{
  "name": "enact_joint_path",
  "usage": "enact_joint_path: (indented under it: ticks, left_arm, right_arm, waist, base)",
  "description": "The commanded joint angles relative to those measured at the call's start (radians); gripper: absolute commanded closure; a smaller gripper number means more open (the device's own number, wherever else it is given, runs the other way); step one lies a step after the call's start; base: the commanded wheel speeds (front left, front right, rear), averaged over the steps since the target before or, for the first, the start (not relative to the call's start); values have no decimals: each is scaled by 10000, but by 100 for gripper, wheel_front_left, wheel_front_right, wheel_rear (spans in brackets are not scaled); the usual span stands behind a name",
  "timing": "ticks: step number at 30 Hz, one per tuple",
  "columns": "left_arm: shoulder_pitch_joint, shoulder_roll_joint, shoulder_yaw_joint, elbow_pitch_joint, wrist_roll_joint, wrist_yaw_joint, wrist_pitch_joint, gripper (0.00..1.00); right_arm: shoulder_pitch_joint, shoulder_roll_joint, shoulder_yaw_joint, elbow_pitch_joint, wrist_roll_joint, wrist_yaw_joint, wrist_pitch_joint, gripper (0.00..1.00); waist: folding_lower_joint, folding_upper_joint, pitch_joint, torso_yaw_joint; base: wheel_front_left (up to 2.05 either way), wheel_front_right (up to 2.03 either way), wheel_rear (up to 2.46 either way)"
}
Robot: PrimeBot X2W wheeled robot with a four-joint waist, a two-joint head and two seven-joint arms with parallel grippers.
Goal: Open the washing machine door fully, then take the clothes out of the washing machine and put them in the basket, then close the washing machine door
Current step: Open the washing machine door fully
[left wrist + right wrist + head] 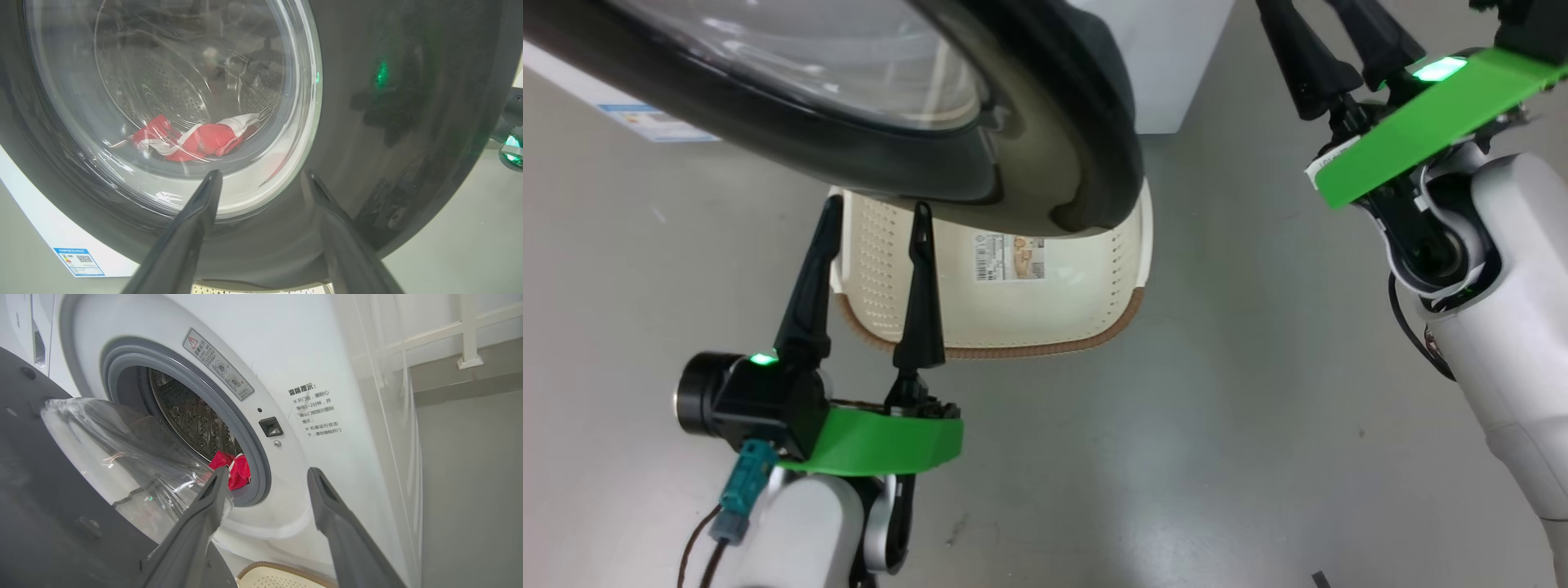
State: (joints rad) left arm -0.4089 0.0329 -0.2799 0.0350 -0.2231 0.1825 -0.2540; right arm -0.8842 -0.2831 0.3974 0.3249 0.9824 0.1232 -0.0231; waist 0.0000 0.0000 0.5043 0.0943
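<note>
Door point(41, 518) ajar, clothes point(204, 141) inside — left tool point(261, 173), right tool point(266, 470) spread

Bare laundry room: washing machine point(286, 355), grey floor point(1176, 449).

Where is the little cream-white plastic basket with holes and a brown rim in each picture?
Head view: the cream-white perforated plastic basket sits in the middle, partly under the door.
Left wrist view: a thin strip of it lies at the bottom edge.
Right wrist view: one rounded end pokes up at the bottom edge.
Shared landmark: the round washing machine door with a glossy black rim and clear glass, right beside the basket each time.
</note>
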Motion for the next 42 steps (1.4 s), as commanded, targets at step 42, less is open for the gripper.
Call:
enact_joint_path:
  ticks: [42]
  left_arm:
    - [885, 179, 1167, -795, 807, -477, -78, 0]
  right_arm:
    - [6346, 2327, -4577, -4491, -7332, 75, -2386, 0]
  waist:
    - [0, 0, -363, -1049]
  base:
    - [0, 0, 0]
